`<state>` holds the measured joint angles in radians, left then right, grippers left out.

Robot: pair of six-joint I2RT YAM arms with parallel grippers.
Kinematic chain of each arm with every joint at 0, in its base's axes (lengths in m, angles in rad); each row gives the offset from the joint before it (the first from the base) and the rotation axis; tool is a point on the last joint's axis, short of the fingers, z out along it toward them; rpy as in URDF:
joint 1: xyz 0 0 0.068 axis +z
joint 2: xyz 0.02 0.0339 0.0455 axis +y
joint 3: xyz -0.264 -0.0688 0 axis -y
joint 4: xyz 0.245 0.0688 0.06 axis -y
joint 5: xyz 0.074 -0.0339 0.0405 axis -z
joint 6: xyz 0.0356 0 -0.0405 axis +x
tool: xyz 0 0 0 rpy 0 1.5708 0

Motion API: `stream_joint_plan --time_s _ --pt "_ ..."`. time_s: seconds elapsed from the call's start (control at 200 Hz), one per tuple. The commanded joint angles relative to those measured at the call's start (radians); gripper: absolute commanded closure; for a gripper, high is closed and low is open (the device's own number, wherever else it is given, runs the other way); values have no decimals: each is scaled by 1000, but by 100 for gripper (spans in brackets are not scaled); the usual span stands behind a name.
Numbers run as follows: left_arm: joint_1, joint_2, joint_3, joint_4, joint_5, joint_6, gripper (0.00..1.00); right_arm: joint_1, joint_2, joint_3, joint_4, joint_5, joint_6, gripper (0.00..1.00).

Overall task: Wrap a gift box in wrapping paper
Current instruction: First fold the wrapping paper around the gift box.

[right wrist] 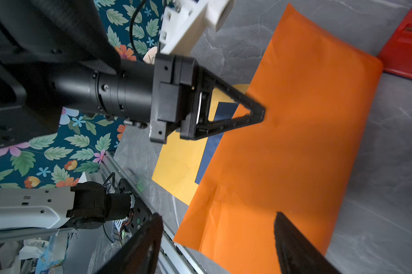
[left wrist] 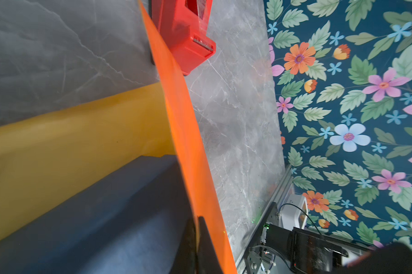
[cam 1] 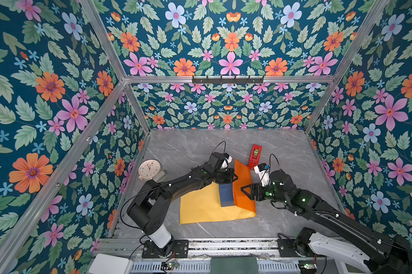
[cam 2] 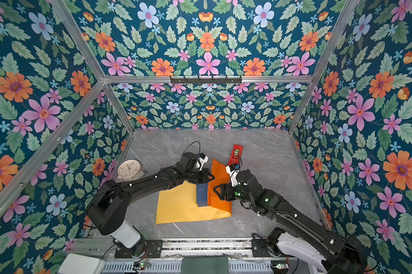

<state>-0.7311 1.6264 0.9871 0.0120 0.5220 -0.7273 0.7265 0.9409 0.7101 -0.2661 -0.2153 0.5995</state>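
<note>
The wrapping paper (cam 1: 200, 206) lies yellow side up on the grey table, and its right part is lifted as a glossy orange flap (cam 1: 241, 187). The navy gift box (cam 1: 226, 194) sits on the paper against that flap, in both top views (cam 2: 202, 194). My left gripper (cam 1: 234, 176) is shut on the flap's upper edge; in the left wrist view its fingertips (left wrist: 196, 237) pinch the orange sheet beside the box (left wrist: 105, 213). My right gripper (cam 1: 244, 191) stands open at the flap's outer face; its fingers (right wrist: 148, 244) spread wide before the orange paper (right wrist: 295, 142), holding nothing.
A red tape dispenser (cam 1: 254, 155) stands just behind the flap, close to the right wrist. A cream alarm clock (cam 1: 150, 169) sits at the table's left edge. Floral walls enclose three sides, and a metal rail (cam 1: 224, 246) runs along the front.
</note>
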Motion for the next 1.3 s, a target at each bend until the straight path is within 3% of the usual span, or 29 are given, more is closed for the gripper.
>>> stream_joint_plan --time_s 0.0,0.12,0.44,0.86,1.295 --pt "10 -20 -28 62 2 -9 100 -68 13 14 -30 -84 25 22" --pt "17 -50 -65 74 -4 -12 100 -133 61 43 -66 -78 52 19" --pt "42 -126 -154 86 -12 -13 100 -138 263 167 -173 53 78 7" --pt "71 -185 -238 108 -18 -8 100 -148 509 285 -200 -55 56 1" --pt "97 -202 -251 66 -14 19 100 -147 601 318 -199 -108 35 1"
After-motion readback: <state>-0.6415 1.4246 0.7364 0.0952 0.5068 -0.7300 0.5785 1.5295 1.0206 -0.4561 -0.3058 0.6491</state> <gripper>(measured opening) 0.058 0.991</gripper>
